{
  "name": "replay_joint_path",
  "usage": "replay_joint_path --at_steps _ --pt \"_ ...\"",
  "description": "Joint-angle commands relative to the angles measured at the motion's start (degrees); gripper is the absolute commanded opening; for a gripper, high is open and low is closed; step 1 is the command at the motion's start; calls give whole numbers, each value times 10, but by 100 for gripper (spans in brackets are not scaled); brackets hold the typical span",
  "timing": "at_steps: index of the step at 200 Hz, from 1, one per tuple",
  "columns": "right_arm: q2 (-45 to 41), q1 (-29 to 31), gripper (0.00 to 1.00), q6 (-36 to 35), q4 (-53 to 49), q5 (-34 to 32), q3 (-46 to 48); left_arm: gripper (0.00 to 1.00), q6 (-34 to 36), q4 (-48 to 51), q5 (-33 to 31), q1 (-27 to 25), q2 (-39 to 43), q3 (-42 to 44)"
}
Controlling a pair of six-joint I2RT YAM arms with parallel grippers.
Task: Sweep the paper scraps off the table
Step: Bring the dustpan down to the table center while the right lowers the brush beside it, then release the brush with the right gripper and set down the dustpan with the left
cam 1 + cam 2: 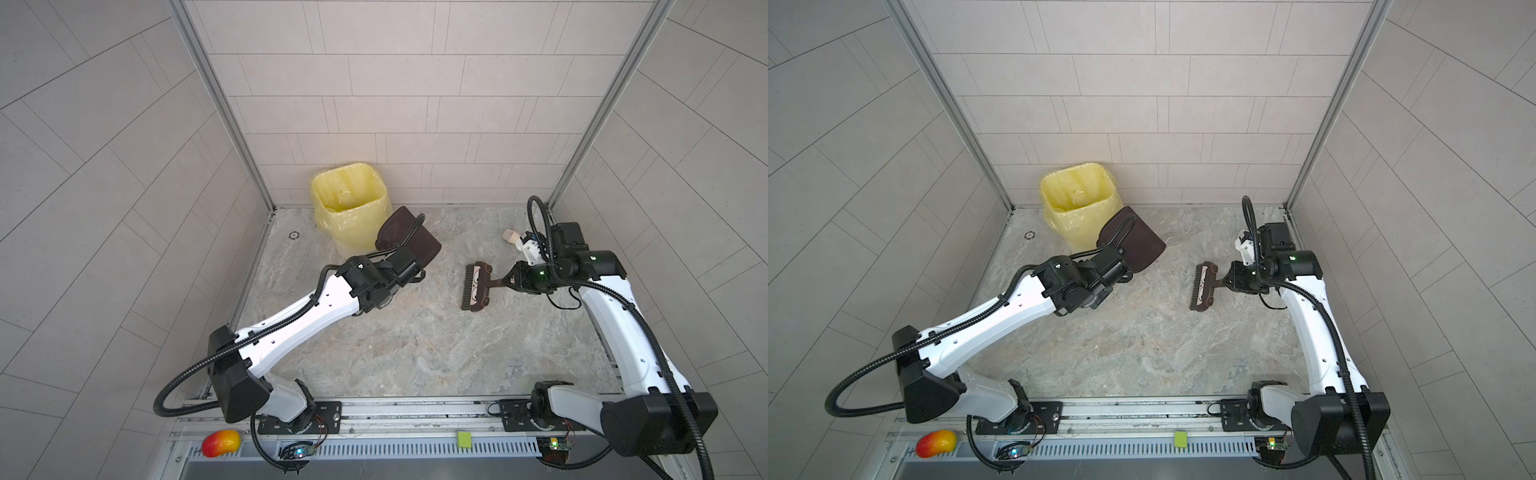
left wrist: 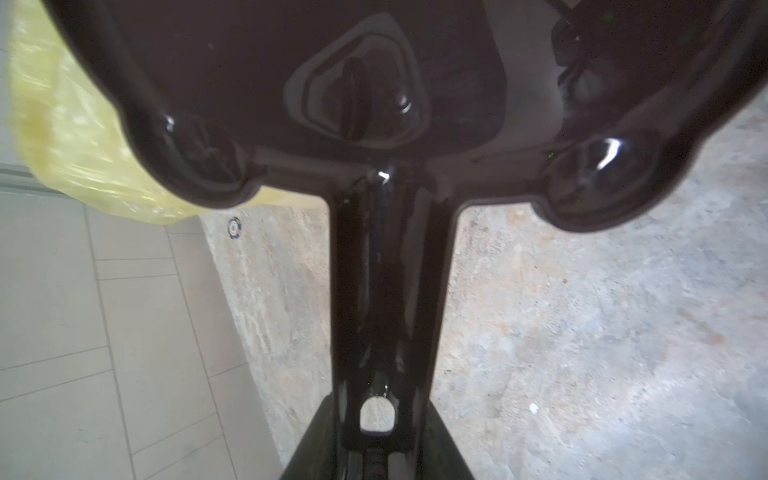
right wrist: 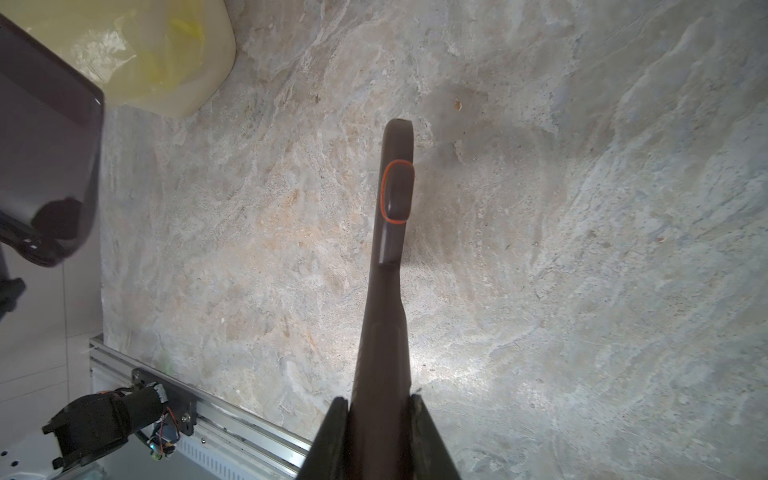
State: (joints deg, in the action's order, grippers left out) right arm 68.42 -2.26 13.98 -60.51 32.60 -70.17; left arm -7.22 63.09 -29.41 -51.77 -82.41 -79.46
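Two arms reach over the bench [image 1: 415, 357], a broad grey-beige slab with marble-like veining that fills the lower middle of both top views. At its upper left stands a rounded-square bin [image 1: 332, 224] lined with crinkly translucent yellow plastic. A glossy dark-brown dustpan [image 1: 424, 249] overlaps the bin's right side, its slim handle pinched by the left tool [image 2: 376, 453]. Right of centre, the right tool [image 3: 380, 436] is pressed onto the handle of a brown brush [image 1: 478, 286] with a comb-like row of black bristles. A tiny white fleck, perhaps one of the paper scraps [image 2: 534, 408], lies on bare bench in the left wrist view.
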Motion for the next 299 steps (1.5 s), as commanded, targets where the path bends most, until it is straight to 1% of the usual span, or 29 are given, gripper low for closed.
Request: replay_joint_path --at_steps 1,15,33,91,118,153,164,188,226,247,278,299 --pt "-2 -18 0 44 61 62 19 0 -65 -23 45 -10 30 39" --pt "5 -28 0 59 88 89 31 0 -77 -44 59 -15 39 69" --pt "12 -39 0 77 126 108 45 0 -88 -67 70 -19 48 100" --pt "9 -42 0 177 283 118 156 0 -104 -139 99 -29 66 177" --pt "-1 -43 0 193 310 119 200 0 -109 -157 101 -29 67 197" --pt "-15 -48 0 199 318 112 243 0 -113 -176 110 -31 72 214" --pt "-19 -51 7 201 319 106 254 0 -114 -180 111 -31 74 218" --pt "-23 -58 26 206 320 101 272 0 -118 -186 111 -31 79 228" --pt "-30 -65 51 195 305 89 287 0 -123 -188 109 -31 90 242" --pt "-31 -67 57 195 291 75 299 0 -126 -190 112 -31 94 251" --pt "-29 -74 60 194 273 49 313 0 -128 -196 116 -31 95 260" --pt "-24 -76 68 186 241 13 311 0 -131 -203 119 -31 92 267"
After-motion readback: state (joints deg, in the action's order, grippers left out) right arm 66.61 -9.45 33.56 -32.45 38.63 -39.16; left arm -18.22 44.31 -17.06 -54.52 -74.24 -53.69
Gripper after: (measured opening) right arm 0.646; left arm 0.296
